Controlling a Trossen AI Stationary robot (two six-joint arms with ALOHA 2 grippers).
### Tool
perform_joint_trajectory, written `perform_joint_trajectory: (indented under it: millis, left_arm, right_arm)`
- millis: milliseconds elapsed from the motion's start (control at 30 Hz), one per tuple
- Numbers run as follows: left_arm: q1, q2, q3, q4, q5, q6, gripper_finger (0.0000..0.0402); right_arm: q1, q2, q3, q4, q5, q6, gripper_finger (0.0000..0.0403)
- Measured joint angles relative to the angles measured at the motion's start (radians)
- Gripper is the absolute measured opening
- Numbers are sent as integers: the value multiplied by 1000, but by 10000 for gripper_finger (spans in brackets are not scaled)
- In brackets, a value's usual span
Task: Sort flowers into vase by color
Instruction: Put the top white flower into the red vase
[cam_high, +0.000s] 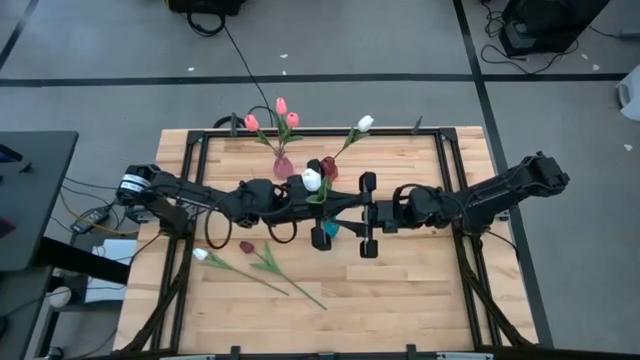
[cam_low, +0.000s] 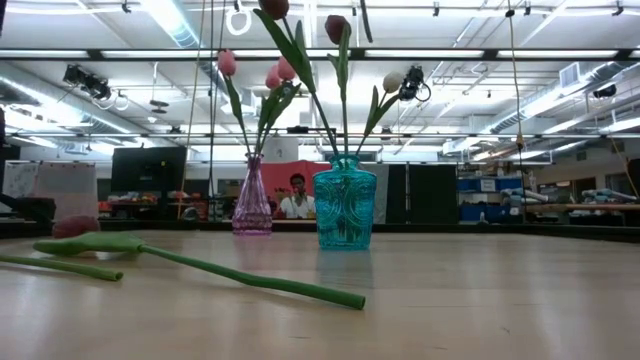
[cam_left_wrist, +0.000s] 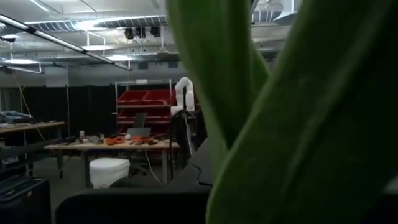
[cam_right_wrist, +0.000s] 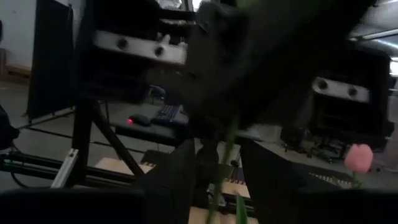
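Both arms meet over the middle of the table, right above the teal vase (cam_high: 325, 236). The left gripper (cam_high: 300, 200) has its fingers closed; its own camera is filled by broad green leaf, so a stem sits right against it, and a white tulip (cam_high: 311, 179) shows just at its tip from above. The right gripper (cam_high: 368, 212) faces it from the other side, fingers partly open, with a thin stem running up between them in its wrist view. My read: a flower is being handed from the left gripper to the right; the teal vase already carries two maroon tulips (cam_low: 336, 28) and a white one on long leafy stems. The pink vase (cam_low: 251, 208) behind holds three pink heads. Out on the near-left boards, a maroon tulip (cam_high: 246, 246) and a white-headed tulip (cam_high: 201, 254) lie flat, waiting. Next comes closing the right gripper on the stem and letting go with the left without knocking the others.
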Motion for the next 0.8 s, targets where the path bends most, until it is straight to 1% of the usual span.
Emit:
perform_joint_trajectory:
  millis: [233,333,433,633,800]
  left_arm:
    - [4,0,0,22,10,0,1]
    - [11,-1,0,24,12,4,1]
    - [20,-1,0,24,12,4,1]
    - [24,10,0,29,5,13,1]
    - [24,11,-2,31,-1,25,1]
  right_arm:
    - [-36,0,0,1,-1,5,113]
    - [-54,0,0,1,-44,26,103]
    - [-73,0,0,4,-103,71,99]
    - [-99,37,1,56,-104,81,99]
    - [-97,40,0,65,-97,58,93]
